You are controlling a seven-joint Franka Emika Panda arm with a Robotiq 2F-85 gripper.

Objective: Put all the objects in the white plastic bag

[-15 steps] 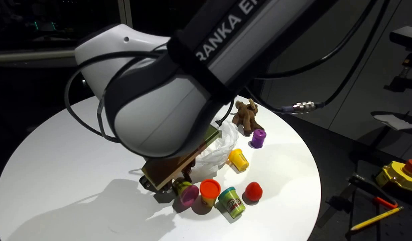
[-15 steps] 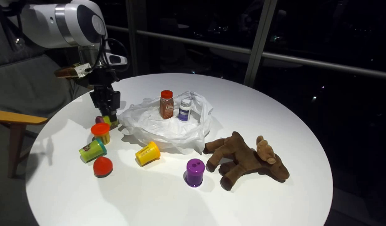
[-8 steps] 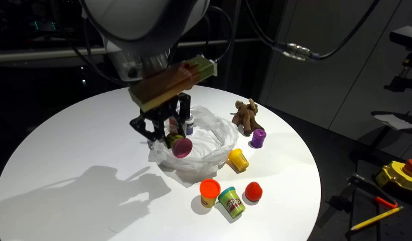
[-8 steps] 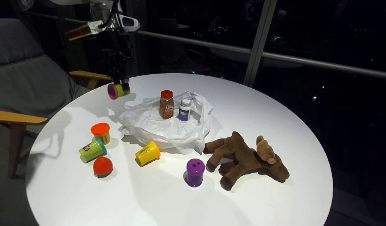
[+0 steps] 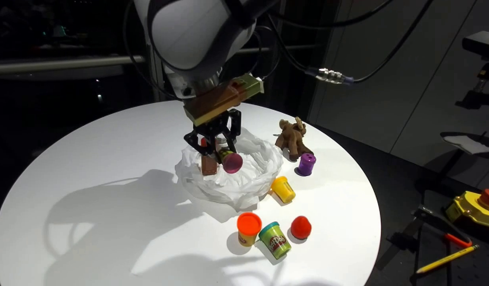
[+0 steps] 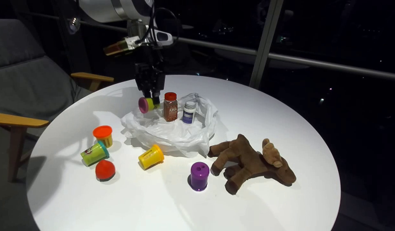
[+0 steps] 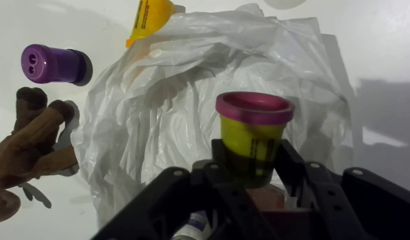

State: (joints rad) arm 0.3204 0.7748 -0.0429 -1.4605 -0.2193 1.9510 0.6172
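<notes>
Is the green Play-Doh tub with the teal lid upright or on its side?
On its side: in both exterior views, the Play-Doh tub points its teal lid sideways, not up.

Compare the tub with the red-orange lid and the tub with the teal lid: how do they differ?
The red-orange-lidded tub stands upright; the teal-lidded tub lies on its side. The red-orange-lidded tub has a yellow body; the teal-lidded tub has a green one. Both are on the white table, outside the bag.
</notes>
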